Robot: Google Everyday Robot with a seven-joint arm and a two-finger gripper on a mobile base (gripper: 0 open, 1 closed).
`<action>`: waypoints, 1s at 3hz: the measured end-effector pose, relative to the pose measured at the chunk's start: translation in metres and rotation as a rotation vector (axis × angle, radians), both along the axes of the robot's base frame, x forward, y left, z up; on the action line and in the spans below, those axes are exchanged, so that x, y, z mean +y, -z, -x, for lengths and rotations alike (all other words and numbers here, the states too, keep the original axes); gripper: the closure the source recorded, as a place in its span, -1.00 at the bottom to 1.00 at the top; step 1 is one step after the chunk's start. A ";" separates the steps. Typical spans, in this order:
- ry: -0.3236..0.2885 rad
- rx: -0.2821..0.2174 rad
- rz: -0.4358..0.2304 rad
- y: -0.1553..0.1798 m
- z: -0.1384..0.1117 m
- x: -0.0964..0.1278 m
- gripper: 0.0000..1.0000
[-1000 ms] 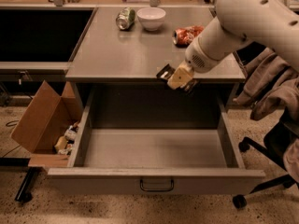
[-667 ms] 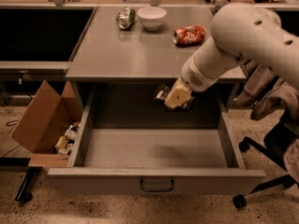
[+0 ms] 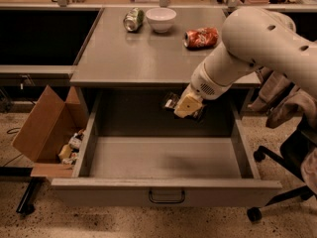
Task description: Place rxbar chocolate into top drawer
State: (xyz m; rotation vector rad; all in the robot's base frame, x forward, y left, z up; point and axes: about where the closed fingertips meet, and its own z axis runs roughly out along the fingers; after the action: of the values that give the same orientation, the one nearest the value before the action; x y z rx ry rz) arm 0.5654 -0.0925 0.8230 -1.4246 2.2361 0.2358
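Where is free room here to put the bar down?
The top drawer floor is bare wall to wall. The tool, gripping the rxbar chocolate, hangs over its back. The tabletop front is free; green can, bowl, crushed can crowd its back.

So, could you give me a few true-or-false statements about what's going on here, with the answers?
1. The drawer is open. True.
2. The gripper holds the bar over the drawer. True.
3. The bowl is in the drawer. False: it stands on the tabletop.
4. The box sits on the tabletop. False: it is on the floor beside the drawer.
5. The red can lies on the tabletop. True.
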 end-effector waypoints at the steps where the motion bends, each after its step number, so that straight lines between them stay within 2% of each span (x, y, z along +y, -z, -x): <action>1: 0.016 0.006 0.001 0.024 0.003 -0.003 1.00; 2: 0.045 0.020 -0.011 0.071 0.003 -0.011 1.00; 3: 0.074 0.051 -0.053 0.125 -0.008 -0.021 1.00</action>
State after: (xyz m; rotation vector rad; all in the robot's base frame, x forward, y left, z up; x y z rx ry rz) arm 0.5733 -0.1132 0.6980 -1.3193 2.3009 0.3077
